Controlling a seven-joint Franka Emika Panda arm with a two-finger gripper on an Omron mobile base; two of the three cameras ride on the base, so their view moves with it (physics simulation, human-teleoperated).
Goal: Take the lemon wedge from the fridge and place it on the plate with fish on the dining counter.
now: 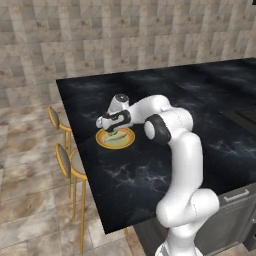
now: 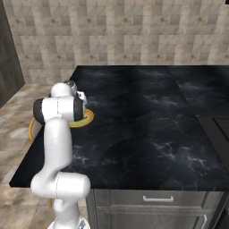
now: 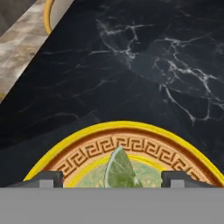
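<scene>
The tool [image 3: 112, 178] hovers just above the plate with fish [image 3: 131, 146] near the counter's [image 3: 131, 78] stool-side edge, its fingers spread wide apart. The lemon wedge [image 3: 119, 168] stands on the plate between them, unheld.

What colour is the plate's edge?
Bright yellow on the plate's edge, then an orange band with a key pattern; the hand view shows it best.

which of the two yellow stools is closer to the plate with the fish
The nearer stool, beside the dining counter, sits closer to the plate. The other stool stands farther from the camera, past the plate.
</scene>
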